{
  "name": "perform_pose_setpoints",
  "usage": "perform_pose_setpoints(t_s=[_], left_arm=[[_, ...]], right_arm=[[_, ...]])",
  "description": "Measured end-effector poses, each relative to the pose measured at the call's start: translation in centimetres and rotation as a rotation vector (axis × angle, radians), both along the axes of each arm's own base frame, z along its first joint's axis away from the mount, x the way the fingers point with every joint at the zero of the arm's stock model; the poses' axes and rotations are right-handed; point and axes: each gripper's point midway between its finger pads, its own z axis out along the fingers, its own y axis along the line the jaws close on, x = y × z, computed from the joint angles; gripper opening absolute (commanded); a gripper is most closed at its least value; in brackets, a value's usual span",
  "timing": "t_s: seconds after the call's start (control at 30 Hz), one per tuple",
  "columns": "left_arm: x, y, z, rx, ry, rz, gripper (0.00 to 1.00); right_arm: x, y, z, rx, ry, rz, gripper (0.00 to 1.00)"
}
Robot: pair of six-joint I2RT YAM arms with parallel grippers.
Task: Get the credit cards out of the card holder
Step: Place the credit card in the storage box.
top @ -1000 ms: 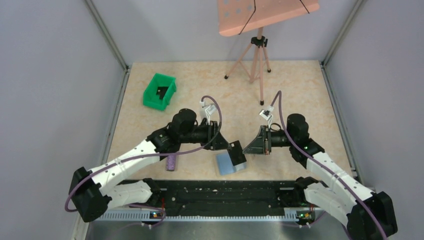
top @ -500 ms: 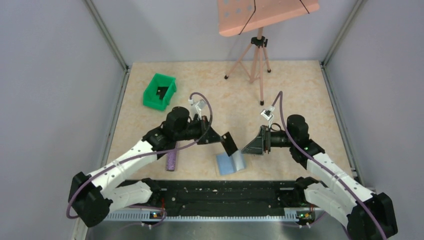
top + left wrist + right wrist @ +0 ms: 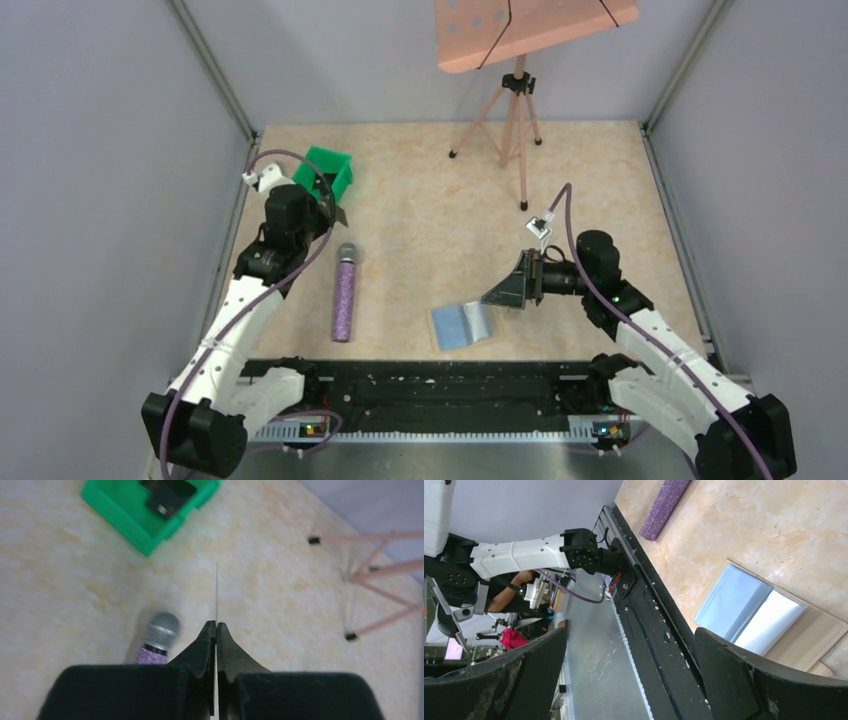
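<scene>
**Card holder lying open, one card clamped in the left gripper**

- Card holder: lies opened flat on the counter, close to the near edge and about midway along it. The light blue and grey panels face up inside a pale beige rim.
- Left gripper: at the far-left part of the counter, just beside the green bin. Its fingers are pressed together on a thin card, which the wrist view shows edge-on.
- Right gripper: jaws spread wide with nothing between them, at the card holder's right end. It does not touch the holder.
- Purple microphone: lies on the left half of the counter, silver head toward the bin, well apart from the holder.
- Pink tripod stand: at the far edge.
</scene>
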Motion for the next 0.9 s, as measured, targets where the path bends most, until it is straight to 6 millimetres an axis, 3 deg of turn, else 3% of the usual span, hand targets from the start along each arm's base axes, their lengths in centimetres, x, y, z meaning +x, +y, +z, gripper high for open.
perform_pose_setpoints(t_s=[0.2, 0.33, 0.53, 0.67, 0.9], left_arm=[[3.5, 6.8, 1.8, 0.185, -0.047, 0.285, 0.00], [7.1, 9.4, 1.5, 0.274, -0.010, 0.375, 0.00], [11.6, 11.3, -1.3, 0.337, 0.084, 0.385, 0.00], [14.1, 12.3, -3.2, 0.327, 0.125, 0.352, 0.00], [16.0, 12.1, -6.8, 0.293, 0.193, 0.262, 0.00]], right_arm=[[0.2, 0.1, -0.2, -0.001, 0.011, -0.001, 0.99], [0.5, 0.2, -1.0, -0.016, 0.047, 0.000, 0.99], [0.8, 0.4, -2.2, -0.041, 0.101, 0.005, 0.99], [1.5, 0.6, -1.8, -0.044, 0.091, 0.006, 0.99], [2.6, 1.1, -2.8, -0.061, 0.129, 0.002, 0.99]])
